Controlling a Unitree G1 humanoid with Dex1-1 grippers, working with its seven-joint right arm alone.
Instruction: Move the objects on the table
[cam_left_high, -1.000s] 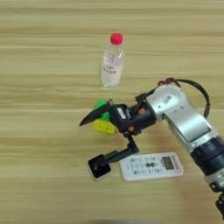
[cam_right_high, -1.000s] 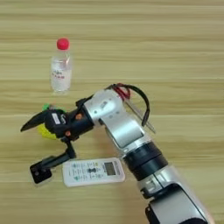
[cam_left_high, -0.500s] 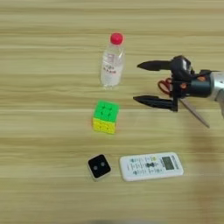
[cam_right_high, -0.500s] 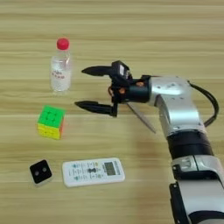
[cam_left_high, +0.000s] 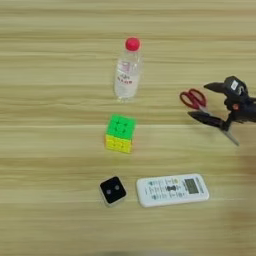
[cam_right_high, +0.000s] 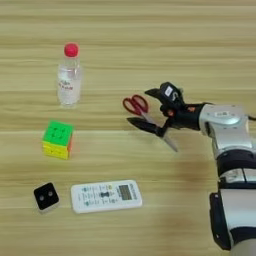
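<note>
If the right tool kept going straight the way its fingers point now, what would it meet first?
The right tool points toward picture left, its open fingers either side of the red-handled scissors. It would likely meet those first, at the red handles; its height above them is unclear.

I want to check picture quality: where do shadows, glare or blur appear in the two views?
Left eye view: the pincer is cut at the right edge; the bottle gives soft highlights, no strong glare. Right eye view: a faint shadow lies beside the scissors blades; the table is evenly lit, edges mildly soft.
</note>
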